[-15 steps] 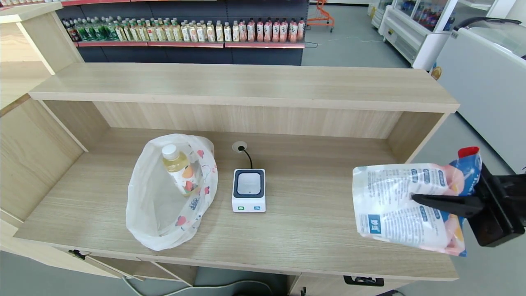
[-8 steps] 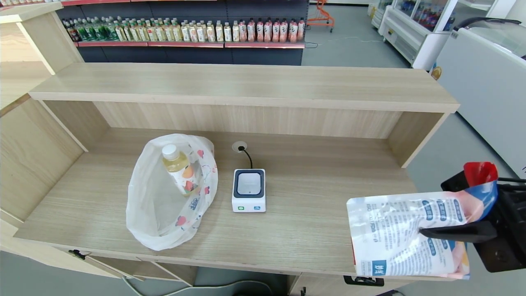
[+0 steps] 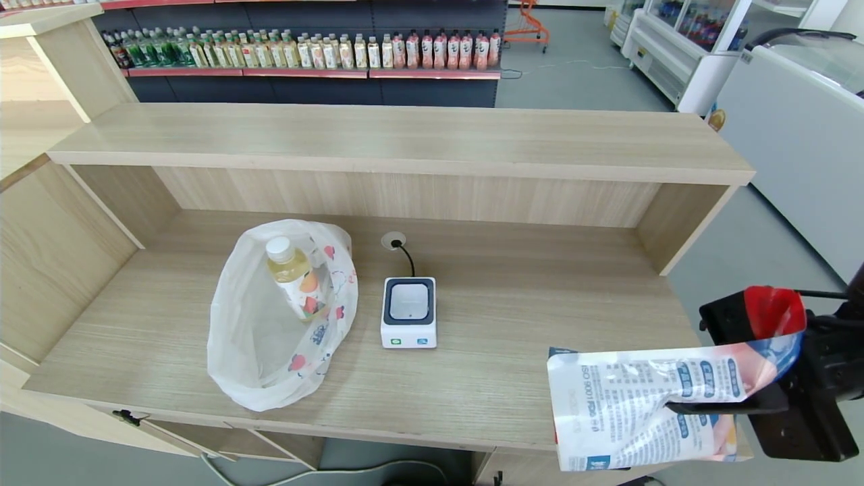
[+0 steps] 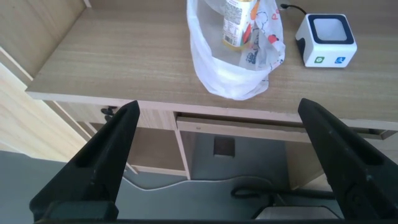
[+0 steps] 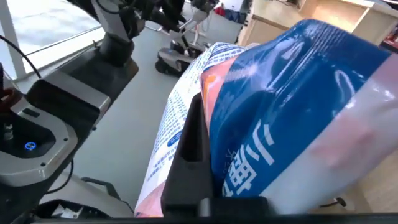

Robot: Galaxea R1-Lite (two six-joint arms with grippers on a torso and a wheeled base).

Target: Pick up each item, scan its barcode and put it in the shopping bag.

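– At the near edge of the counter, below its lip: first entry?
– Left gripper [image 4: 217, 107], black, two long fingers. Jaws spread wide, nothing between them. It hangs in front of the light wooden checkout counter [image 3: 513, 324], on the shopping-bag side.

– Second entry?
– Right gripper [image 3: 682, 407], black. Jaws clamped on the white-and-blue printed plastic snack pouch with a red top corner [image 3: 621, 412]. One finger lies across the pouch's printed white face; the blue face shows in the right wrist view [image 5: 298, 106]. The pouch is held over the counter's near right corner, at about 4 o'clock from the scanner and well apart from it.

– On the counter surface?
– White translucent plastic shopping bag with small coloured prints [image 3: 270, 351], mouth open, lying at 9 o'clock of the scanner, just beside it. Inside: one clear plastic bottle of yellow drink with a white cap [image 3: 293, 277], cap uppermost.

– Centre?
– Small white box scanner with a dark-framed window on top [image 3: 409, 312]. A black cable [image 3: 405, 256] leaves it toward 12 o'clock into a round grey grommet [image 3: 393, 239].

– Beyond?
– Raised wooden ledge [image 3: 405, 142] at 12 o'clock; behind it, a shop shelf of bottled drinks [image 3: 304, 50]; a white chest freezer [image 3: 796, 121] at 2 o'clock.
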